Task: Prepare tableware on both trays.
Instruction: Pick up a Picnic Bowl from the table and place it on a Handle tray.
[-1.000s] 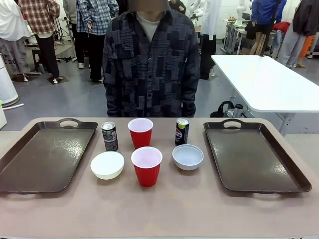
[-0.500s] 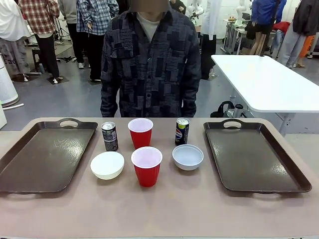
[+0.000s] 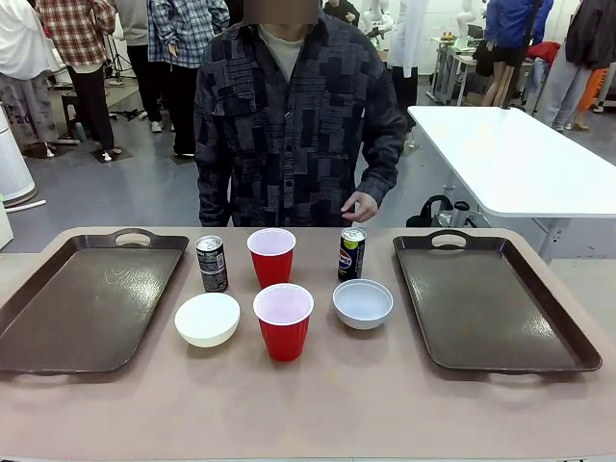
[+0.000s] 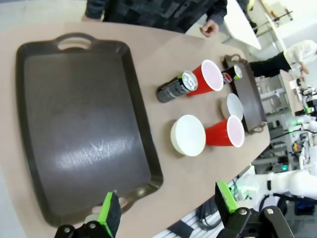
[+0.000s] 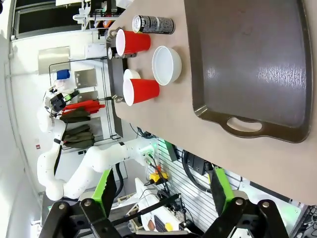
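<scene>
Two dark brown trays lie bare on the table, the left tray (image 3: 87, 303) and the right tray (image 3: 491, 298). Between them stand two red cups (image 3: 272, 254) (image 3: 284, 320), a cream-white bowl (image 3: 207, 319), a pale grey-white bowl (image 3: 363, 302) and two dark cans (image 3: 212, 263) (image 3: 351, 252). The person's hand (image 3: 361, 205) hangs just behind the right can. My left gripper (image 4: 168, 210) is open high at the table's near edge, short of the left tray (image 4: 84, 119). My right gripper (image 5: 161, 191) is open high at the table's near edge, short of the right tray (image 5: 247, 59).
The person stands at the table's far edge, behind the cups. A white table (image 3: 510, 159) stands behind at the right. Other people move in the background.
The person's hand has come up from the side and now hovers just behind the right can. The tableware and trays have not moved.
</scene>
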Controlling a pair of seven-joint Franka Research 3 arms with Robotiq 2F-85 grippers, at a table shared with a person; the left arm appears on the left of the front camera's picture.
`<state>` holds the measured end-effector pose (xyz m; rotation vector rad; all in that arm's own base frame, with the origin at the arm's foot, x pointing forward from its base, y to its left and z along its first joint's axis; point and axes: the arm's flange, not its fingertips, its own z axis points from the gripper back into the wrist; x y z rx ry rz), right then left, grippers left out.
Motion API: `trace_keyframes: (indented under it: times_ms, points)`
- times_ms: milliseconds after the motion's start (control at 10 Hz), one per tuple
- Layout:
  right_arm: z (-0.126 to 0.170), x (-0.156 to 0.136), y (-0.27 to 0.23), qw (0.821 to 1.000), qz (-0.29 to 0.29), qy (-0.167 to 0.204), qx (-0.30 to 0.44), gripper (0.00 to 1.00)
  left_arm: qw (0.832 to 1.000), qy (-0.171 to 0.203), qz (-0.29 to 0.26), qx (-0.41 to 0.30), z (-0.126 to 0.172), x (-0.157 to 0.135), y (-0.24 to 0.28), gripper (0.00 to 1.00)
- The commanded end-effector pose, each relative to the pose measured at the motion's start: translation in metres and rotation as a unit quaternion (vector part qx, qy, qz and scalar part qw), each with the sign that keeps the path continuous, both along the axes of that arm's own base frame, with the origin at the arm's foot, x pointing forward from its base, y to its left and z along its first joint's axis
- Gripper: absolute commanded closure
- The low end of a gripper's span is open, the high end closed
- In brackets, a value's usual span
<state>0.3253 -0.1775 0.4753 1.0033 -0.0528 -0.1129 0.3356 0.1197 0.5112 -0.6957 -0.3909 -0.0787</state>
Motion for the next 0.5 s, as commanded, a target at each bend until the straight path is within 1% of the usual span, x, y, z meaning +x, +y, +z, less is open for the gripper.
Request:
trace_keyframes:
  times_ms: [0, 100, 200, 400]
  points:
    - [0.000, 0.000, -0.001, 1.000, -0.002, -0.001, 0.014, 0.00, 1.000, 0.004, 0.006, -0.013, 0.000, -0.002, 0.001, 0.00]
    - [0.000, 0.000, -0.001, 1.000, -0.002, -0.001, 0.014, 0.00, 1.000, 0.000, 0.000, 0.000, 0.000, 0.000, 0.000, 0.00]
    - [0.000, 0.000, -0.001, 1.000, -0.002, -0.001, 0.014, 0.00, 1.000, 0.004, 0.015, 0.019, 0.004, 0.002, -0.001, 0.00]
    - [0.000, 0.000, -0.001, 1.000, -0.002, -0.001, 0.014, 0.00, 0.997, 0.000, 0.031, 0.068, 0.023, 0.012, -0.022, 0.00]
